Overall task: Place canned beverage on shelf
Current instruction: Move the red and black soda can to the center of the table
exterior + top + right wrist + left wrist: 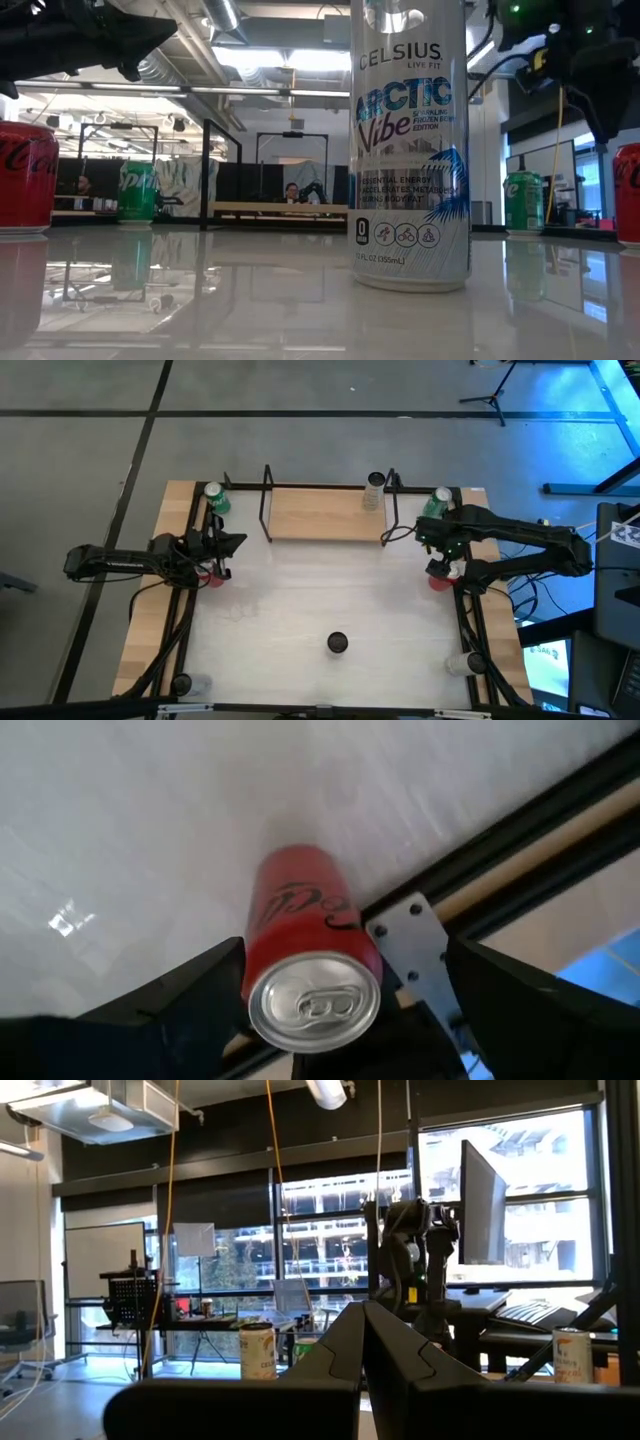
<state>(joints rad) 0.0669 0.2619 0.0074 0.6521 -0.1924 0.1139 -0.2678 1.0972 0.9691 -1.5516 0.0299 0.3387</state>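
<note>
A: What carries everything?

B: A white wood-edged tabletop (300, 600). At its far edge lies the shelf (325, 513), a small light-wood board with thin black wire frames rising at both ends, and one pale slim can (374, 491) stands on its right end.

A: And the other cans?

B: A tall white-and-blue can (409, 145) stands upright at the near middle of the tabletop, well apart from the shelf (the low view is filled by it). A green can (215, 499) stands just left of the shelf, a second green can (436, 503) just right of it. One red can (213, 576) is near the left edge, another red can (308, 965) upright by the black rail at the right edge.

A: The arms?

B: The right gripper (340, 1010) points down over that right-hand red can, fingers spread wide on either side of it, not touching it. The left gripper (362, 1342) is held level above the left red can, pointing across the tabletop, fingers pressed together on nothing.
</note>
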